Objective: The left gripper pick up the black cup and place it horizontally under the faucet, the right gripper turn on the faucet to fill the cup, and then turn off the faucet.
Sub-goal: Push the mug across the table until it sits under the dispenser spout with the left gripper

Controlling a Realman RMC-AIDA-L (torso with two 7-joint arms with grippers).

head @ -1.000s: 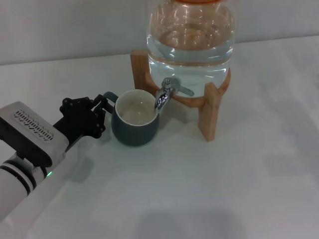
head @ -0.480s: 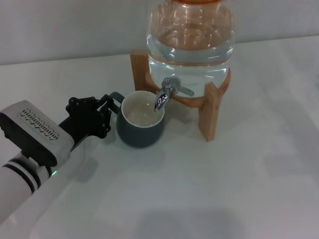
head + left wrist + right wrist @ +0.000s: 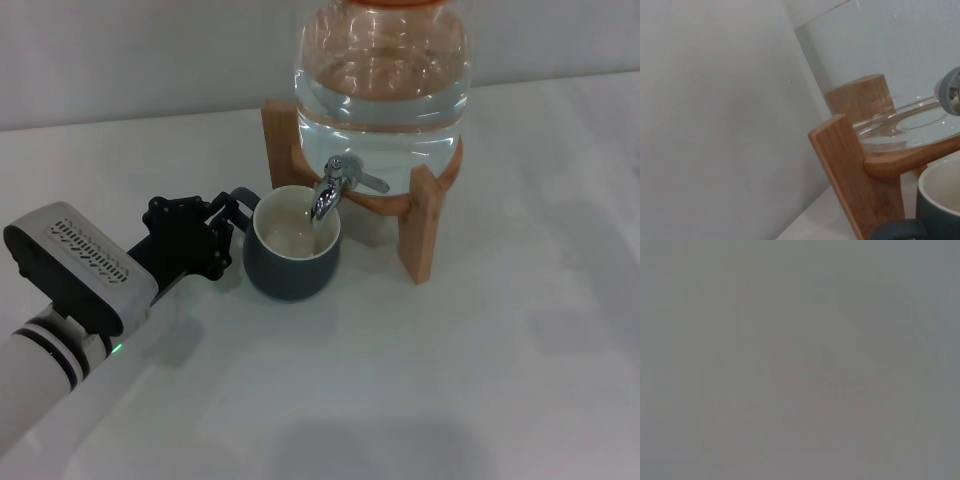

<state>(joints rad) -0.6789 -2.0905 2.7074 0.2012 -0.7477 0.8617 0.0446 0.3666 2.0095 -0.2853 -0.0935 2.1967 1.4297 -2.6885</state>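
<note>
One relation matters here: spout over cup mouth. In the head view the dark blue-grey cup (image 3: 292,252) stands upright on the counter (image 3: 450,380) at frame centre, and the faucet (image 3: 335,190) spout hangs over the upper-right part of its rim, inside the cream lining. Judged from this angle the cup looks far enough under to catch a stream, though depth is hard to read.

The left gripper (image 3: 222,232) sits just left of the cup, jaws at the loop handle, which points toward the left of the frame. They look clamped on the handle, with the fingers overlapping it, but contact is not fully clear. The left wrist view shows only the cup rim and handle (image 3: 920,220) at lower right, the wooden stand (image 3: 860,170) and the glass jar (image 3: 880,55) above; no fingers visible there.

The faucet lever points toward the right of the frame, long axis roughly horizontal, on the side away from the left arm. So it is the right arm's to reach, coming in from the right, clear of the stand's front leg (image 3: 425,225).

The right gripper is not in the head view, and its wrist view is a blank grey field, so I cannot tell its jaws' state.
</note>
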